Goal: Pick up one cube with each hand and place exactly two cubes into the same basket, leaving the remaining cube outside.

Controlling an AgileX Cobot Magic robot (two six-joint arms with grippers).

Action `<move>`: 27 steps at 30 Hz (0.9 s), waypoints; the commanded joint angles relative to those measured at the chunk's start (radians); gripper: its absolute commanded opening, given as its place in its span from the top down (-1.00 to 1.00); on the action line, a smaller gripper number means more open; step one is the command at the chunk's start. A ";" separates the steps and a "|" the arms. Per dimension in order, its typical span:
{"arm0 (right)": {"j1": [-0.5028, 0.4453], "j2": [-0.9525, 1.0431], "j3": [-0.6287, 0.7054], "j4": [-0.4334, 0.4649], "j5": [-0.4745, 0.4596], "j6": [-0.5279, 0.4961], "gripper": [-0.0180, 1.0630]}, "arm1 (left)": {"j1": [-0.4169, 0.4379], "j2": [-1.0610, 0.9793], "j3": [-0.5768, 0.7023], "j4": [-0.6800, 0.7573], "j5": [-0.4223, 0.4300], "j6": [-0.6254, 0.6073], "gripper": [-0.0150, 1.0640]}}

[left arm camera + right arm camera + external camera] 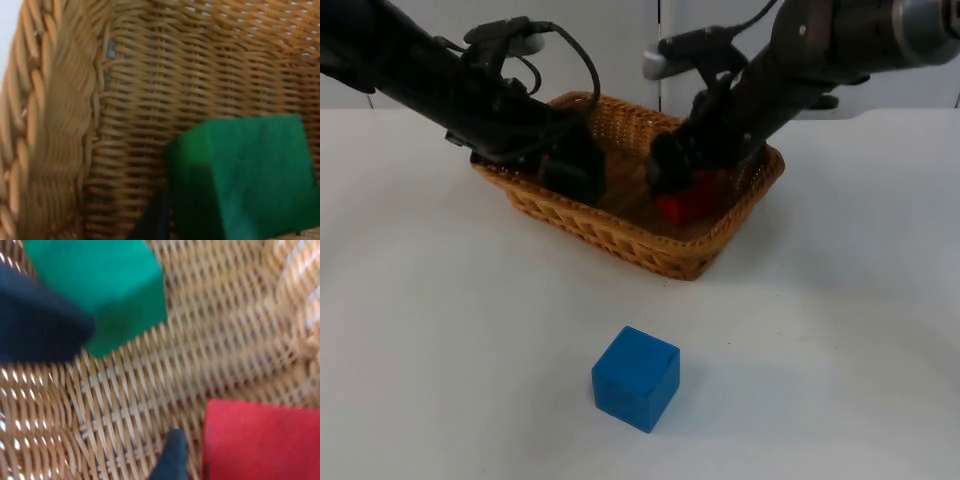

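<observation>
Both end effectors inside basket (620, 232): left (570, 170) releasing green cube (245, 175), right (685, 180) releasing red cube (692, 198) (no lettering).

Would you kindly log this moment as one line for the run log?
left gripper: in basket at green cube | right gripper: in basket at red cube | blue cube: on table

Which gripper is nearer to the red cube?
Right. The right gripper is inside the wicker basket right at the red cube; the left gripper is across the basket, by the green cube.
</observation>
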 commanded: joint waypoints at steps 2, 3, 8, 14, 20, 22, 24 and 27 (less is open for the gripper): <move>-0.002 -0.055 -0.008 0.002 -0.016 0.001 -0.42 | -0.003 -0.033 -0.005 -0.021 0.010 0.000 -0.67; -0.002 -0.076 -0.008 0.002 -0.014 0.001 -0.42 | -0.003 -0.044 -0.005 -0.021 0.013 0.000 -0.67; -0.002 -0.171 -0.008 0.002 0.001 0.001 -0.42 | 0.008 -0.107 -0.005 -0.009 0.056 0.000 -0.67; -0.002 -0.287 -0.008 0.002 0.075 0.001 -0.42 | 0.028 -0.202 -0.005 0.063 0.120 -0.067 -0.67; -0.002 -0.382 -0.008 0.002 0.164 0.001 -0.42 | 0.051 -0.301 -0.005 0.176 0.157 -0.184 -0.67; -0.002 -0.415 -0.008 0.002 0.193 0.004 -0.42 | 0.051 -0.341 -0.005 0.194 0.174 -0.203 -0.67; -0.002 -0.441 -0.008 0.002 0.215 0.004 -0.42 | 0.051 -0.378 -0.003 0.218 0.191 -0.217 -0.67; -0.002 -0.464 -0.008 0.002 0.236 0.004 -0.42 | 0.051 -0.413 -0.003 0.225 0.210 -0.221 -0.67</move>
